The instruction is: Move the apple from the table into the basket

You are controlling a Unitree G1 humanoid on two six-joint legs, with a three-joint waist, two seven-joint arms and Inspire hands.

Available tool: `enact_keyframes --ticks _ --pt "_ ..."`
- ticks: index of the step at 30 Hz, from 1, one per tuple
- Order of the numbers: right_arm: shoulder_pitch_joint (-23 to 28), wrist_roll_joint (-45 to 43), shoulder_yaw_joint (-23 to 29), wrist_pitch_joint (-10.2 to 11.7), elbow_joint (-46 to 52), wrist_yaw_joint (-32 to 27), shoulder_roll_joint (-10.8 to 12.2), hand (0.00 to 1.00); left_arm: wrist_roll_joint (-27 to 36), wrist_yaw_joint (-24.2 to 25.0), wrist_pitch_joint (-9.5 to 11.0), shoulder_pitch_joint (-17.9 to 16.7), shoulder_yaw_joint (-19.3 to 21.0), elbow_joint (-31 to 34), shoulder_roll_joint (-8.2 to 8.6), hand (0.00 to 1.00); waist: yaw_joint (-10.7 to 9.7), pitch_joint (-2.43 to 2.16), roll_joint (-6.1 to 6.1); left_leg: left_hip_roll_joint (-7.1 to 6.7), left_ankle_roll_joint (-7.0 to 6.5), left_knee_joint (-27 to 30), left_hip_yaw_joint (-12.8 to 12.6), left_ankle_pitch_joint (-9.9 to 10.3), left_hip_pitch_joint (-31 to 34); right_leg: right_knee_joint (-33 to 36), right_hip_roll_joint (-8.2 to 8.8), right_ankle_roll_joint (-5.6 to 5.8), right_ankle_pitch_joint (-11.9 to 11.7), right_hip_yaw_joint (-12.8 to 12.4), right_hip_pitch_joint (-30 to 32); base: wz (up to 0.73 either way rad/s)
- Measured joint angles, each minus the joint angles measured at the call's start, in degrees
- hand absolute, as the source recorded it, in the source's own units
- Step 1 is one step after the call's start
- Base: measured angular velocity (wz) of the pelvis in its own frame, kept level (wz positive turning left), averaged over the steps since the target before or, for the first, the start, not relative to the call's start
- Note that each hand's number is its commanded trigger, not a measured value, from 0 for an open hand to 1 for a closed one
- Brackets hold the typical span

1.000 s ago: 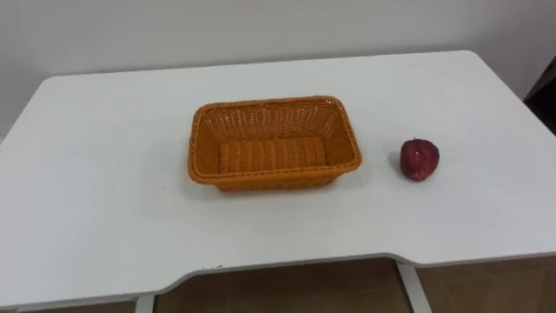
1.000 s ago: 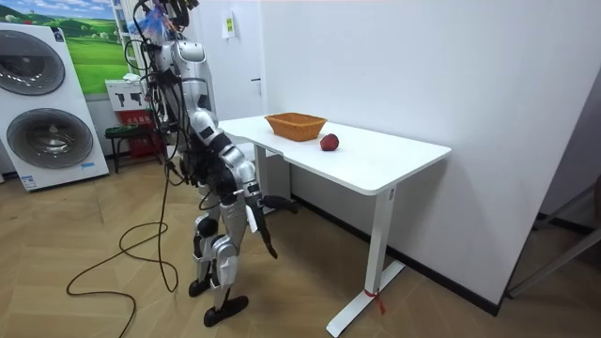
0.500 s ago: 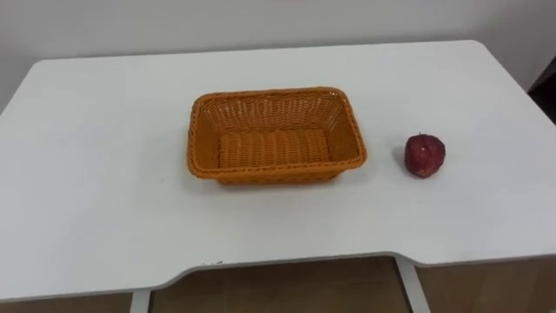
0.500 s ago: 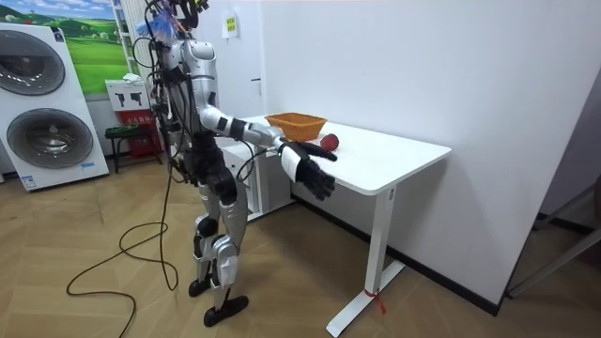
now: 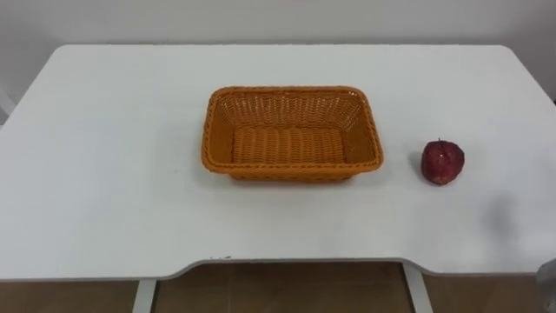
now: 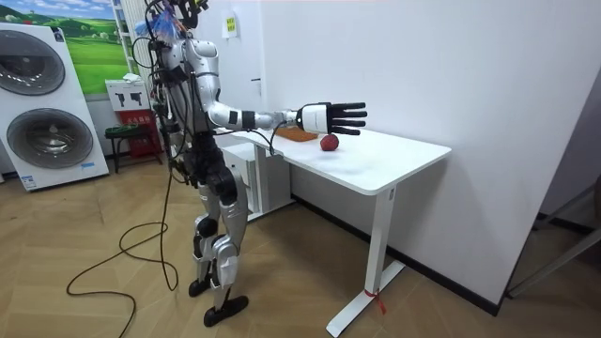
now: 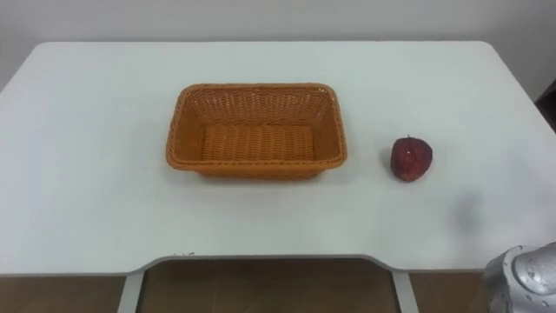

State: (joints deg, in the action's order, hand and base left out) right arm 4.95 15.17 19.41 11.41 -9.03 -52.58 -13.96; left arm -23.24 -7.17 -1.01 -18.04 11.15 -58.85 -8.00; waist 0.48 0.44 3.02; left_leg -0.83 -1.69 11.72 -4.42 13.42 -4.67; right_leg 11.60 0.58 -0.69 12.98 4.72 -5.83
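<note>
Apple (image 5: 442, 163) rests on the desk (image 5: 104, 174), right of frame centre, near the basket (image 5: 294, 89) but outside it. In the room view the right hand (image 6: 331, 117) hovers above the apple, fingers (image 6: 355, 115) spread straight, grasping nothing.

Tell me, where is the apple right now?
The apple lies on the white table, to the robot's right of the orange basket and apart from it; in the room view the open right hand hovers above it.

Bare tabletop (image 5: 104, 174) all round the apple (image 5: 442, 162), open from front and right; orange basket (image 5: 291, 88) the one obstacle, standing apart on its left; right robot hand (image 6: 331, 117) straight-fingered over the tabletop, unblocked
</note>
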Motion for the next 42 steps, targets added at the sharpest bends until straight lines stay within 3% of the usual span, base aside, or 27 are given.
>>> enact_keyframes --ticks 14,21,27,31,42 --pt "-1.0 0.0 -1.0 -1.5 -0.2 8.2 0.0 0.00 -1.8 0.5 -1.6 0.8 -0.3 0.2 -0.28 0.00 1.4 -0.09 -0.19 -0.05 0.16 0.1 1.4 -0.1 0.1 -0.1 0.07 -0.02 0.0 1.4 -0.2 0.03" --pt "-1.9 0.0 -5.4 -4.0 -2.8 14.9 -1.1 0.00 -2.3 3.5 -2.9 1.4 -0.5 1.0 -0.82 0.00 1.5 -0.01 -0.15 -0.07 0.15 0.1 1.4 -0.2 0.2 -0.1 0.15 -0.03 0.0 1.5 -0.2 0.01" --pt "-2.4 -0.1 -7.3 -4.1 -3.8 17.6 -2.1 0.00 -2.3 4.8 -3.0 1.5 -1.7 1.0 -1.60 0.00 1.6 -0.02 0.37 -0.03 0.15 0.1 1.4 -0.2 0.1 -0.1 0.17 -0.05 0.0 1.9 -0.3 0.00" --pt "-4.1 -4.7 -8.8 -4.1 -8.2 19.1 -2.3 0.00 -2.3 5.8 -3.4 1.5 -2.5 0.7 -2.06 0.00 1.6 -0.02 0.66 -0.05 0.15 0.1 1.4 -0.2 0.1 -0.1 0.19 -0.07 -0.1 2.0 -0.3 0.00" --pt "-5.1 -4.8 -11.7 -6.0 -11.5 25.7 -2.4 0.00 -2.4 7.9 -4.0 1.5 -3.5 0.7 -2.09 0.00 1.6 -0.19 0.09 -0.01 0.15 0.5 1.3 -0.2 0.2 0.1 0.25 -0.10 -0.1 2.0 -0.2 0.00"
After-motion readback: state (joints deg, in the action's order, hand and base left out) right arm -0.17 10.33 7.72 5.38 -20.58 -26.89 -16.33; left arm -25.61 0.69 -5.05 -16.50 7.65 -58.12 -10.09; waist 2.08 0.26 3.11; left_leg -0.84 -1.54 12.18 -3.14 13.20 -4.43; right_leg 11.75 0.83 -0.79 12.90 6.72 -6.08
